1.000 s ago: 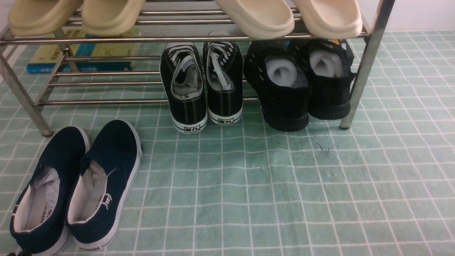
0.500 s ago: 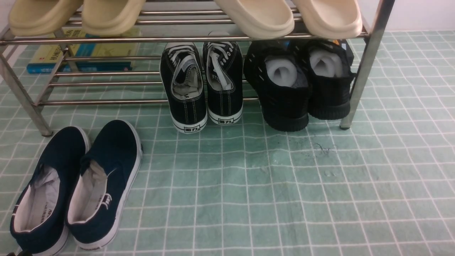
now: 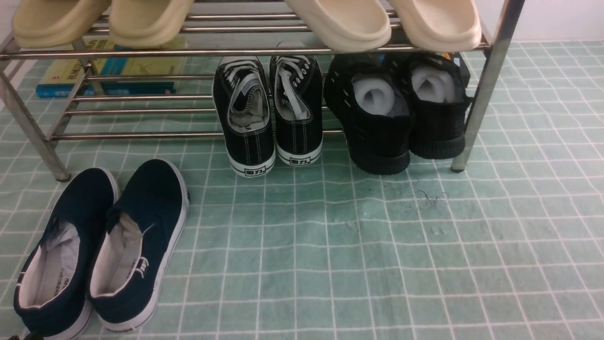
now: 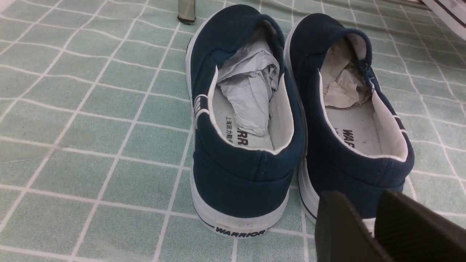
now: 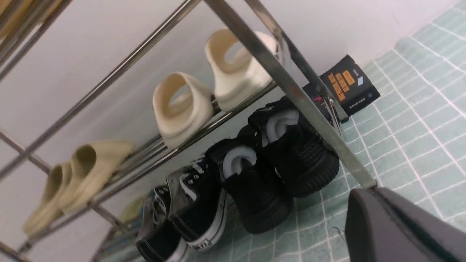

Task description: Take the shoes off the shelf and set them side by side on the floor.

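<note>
The shoes, two all-black knit sneakers (image 3: 377, 127) (image 3: 439, 118) with white stuffing, stand heels outward on the lower tier of the steel shelf (image 3: 141, 52), at its right end by the leg. The right wrist view shows them too (image 5: 255, 193) (image 5: 302, 160), behind the slanted shelf leg (image 5: 291, 87). My right gripper (image 5: 367, 198) hangs shut and empty above the green gridded floor (image 3: 330, 264), a short way in front of that leg. My left gripper (image 4: 358, 198) is open with nothing between its fingers, just behind the heel of a navy slip-on.
Black canvas sneakers (image 3: 245, 123) with white soles stand beside the knit pair. Two navy slip-ons (image 3: 137, 245) (image 4: 247, 120) lie on the floor at front left. Beige slides (image 3: 339, 23) stand on the second tier up. Books (image 3: 108, 71) and a black box (image 5: 342, 87) lie behind the shelf.
</note>
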Robot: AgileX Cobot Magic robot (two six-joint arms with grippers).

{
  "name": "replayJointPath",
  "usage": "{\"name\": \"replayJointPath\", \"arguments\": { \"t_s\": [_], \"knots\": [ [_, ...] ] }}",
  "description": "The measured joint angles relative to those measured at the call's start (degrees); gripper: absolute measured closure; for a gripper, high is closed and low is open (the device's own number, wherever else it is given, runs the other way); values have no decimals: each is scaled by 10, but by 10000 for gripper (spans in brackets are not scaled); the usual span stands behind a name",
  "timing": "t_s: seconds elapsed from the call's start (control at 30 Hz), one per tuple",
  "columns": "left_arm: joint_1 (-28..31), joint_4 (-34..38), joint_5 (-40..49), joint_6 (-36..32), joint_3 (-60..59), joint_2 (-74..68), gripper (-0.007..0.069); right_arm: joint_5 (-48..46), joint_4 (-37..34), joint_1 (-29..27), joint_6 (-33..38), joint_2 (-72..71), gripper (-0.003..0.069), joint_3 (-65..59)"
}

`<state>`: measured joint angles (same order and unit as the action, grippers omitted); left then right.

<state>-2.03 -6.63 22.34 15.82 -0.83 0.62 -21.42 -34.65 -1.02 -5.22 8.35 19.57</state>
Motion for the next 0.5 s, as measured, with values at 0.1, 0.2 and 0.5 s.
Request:
{"name": "replayJointPath", "arguments": {
  "t_s": [0.1,0.2,0.5],
  "knots": [
    [0,-1,0,0,0,0,434,-72,6,0,38,63,664,49],
    [0,-1,0,0,0,0,431,-238,24,0,69,200,661,116],
    [0,-2,0,0,0,0,431,-408,-98,13,281,529,659,146]
  ]
}}
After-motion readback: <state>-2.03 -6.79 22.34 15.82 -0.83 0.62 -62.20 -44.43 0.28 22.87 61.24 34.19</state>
